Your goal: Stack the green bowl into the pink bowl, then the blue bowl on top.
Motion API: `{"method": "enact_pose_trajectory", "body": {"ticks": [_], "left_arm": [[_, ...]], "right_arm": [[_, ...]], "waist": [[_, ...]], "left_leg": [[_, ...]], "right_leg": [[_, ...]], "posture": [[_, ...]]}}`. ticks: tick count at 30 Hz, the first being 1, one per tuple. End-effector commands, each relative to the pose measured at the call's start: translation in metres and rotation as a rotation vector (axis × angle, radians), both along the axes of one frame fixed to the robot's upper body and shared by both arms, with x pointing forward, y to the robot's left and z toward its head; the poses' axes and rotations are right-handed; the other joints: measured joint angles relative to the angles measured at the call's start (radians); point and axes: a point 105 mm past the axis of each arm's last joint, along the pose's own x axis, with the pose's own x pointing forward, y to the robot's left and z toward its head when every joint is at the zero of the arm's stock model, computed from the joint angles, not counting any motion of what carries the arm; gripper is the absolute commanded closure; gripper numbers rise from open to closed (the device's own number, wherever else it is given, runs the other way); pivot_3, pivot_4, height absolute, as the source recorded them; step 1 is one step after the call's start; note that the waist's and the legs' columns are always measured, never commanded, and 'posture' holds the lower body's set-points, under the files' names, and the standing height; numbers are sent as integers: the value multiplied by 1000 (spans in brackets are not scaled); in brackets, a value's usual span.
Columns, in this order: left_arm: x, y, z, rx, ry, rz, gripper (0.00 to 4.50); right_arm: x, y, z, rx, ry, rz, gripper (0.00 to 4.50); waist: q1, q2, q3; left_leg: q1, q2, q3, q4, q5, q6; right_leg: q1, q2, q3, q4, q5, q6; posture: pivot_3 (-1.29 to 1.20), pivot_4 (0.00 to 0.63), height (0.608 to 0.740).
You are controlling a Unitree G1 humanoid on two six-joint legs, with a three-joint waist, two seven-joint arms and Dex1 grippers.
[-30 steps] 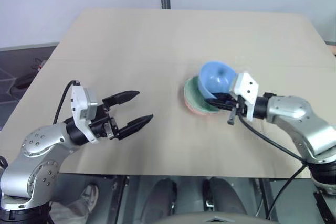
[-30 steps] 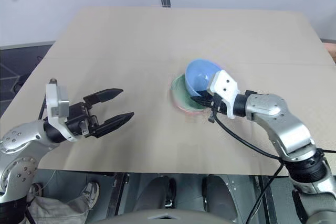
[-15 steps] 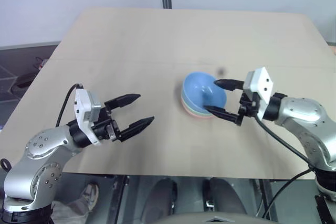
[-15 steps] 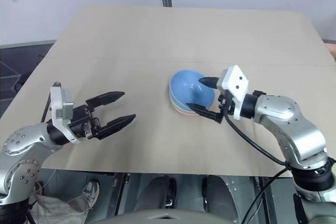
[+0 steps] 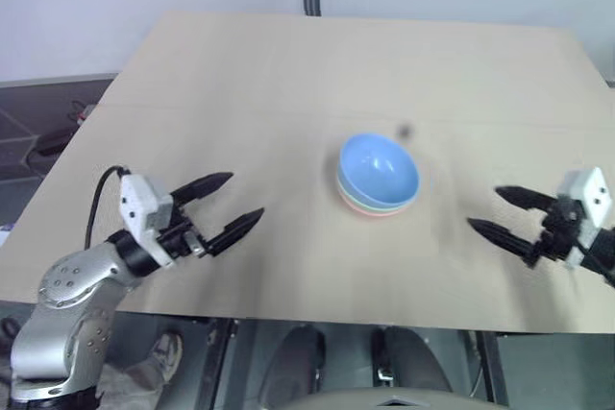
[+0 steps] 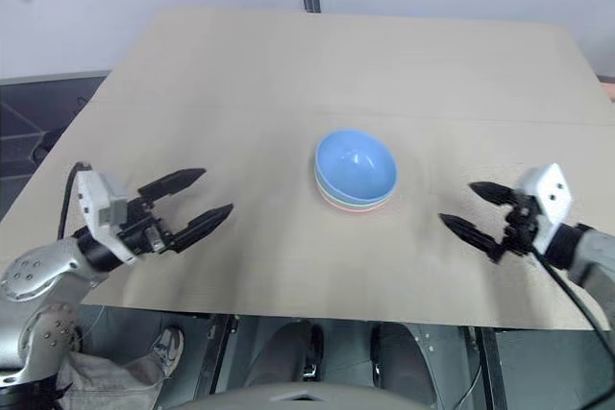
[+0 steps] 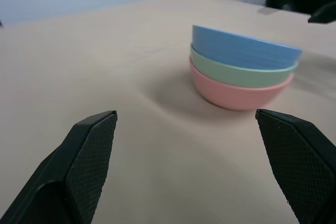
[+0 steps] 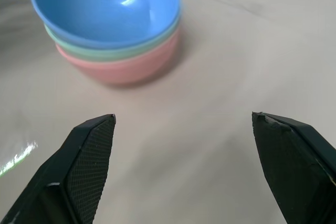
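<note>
Right gripper (image 6: 473,211): fingers spread wide, nothing between them, tips aimed toward the bowl stack from the robot's right. It hangs above the near right part of the tabletop (image 5: 288,74), well apart from the stack. The right wrist view shows both fingers (image 8: 84,150) flanking bare tabletop, with the bowls beyond the gap.

Left gripper (image 5: 233,204): fingers also spread wide and empty, tips pointing toward the stack from the robot's left. It sits above the near left part of the tabletop, well apart from the bowls. In the left wrist view the fingers (image 7: 86,156) frame bare tabletop, the stack standing past them, and a dark tip of the other gripper shows at the far edge beyond the bowls.

Stack: three bowls nested, upright, at about the middle of the tabletop, between the two grippers and touched by neither. The pink bowl (image 7: 236,92) is at the bottom, resting on the tabletop. The green bowl (image 7: 239,69) sits inside it, only its rim band showing. The blue bowl (image 5: 379,168) is on top, its inside open to the head camera and empty.

Tabletop: plain light tan. A small dark smudge (image 5: 405,131) lies just beyond the stack.
</note>
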Motion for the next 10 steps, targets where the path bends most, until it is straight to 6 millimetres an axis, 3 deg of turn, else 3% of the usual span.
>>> {"method": "enact_pose_trajectory", "body": {"ticks": [1, 4, 10], "left_arm": [[-4, 7, 7, 24, -9, 10, 0], [-10, 8, 10, 3, 39, -22, 0], [-18, 13, 11, 22, 76, -38, 0]], "right_arm": [[-6, -12, 19, -37, -87, 8, 173], [-10, -14, 23, -48, -74, 30, 173], [-13, -13, 35, -56, -94, 51, 173]], "waist": [[-1, 1, 0], [2, 1, 1], [2, 1, 1]], "left_leg": [[2, 0, 0, 0, 0, 0], [13, 2, 0, 0, 0, 0], [13, 2, 0, 0, 0, 0]], "right_leg": [[1, 1, 1, 0, 0, 0], [12, 2, 1, 0, -1, 0], [12, 2, 1, 0, 0, 0]], "posture": [[0, 150, 740], [0, 150, 740], [0, 150, 740]]}}
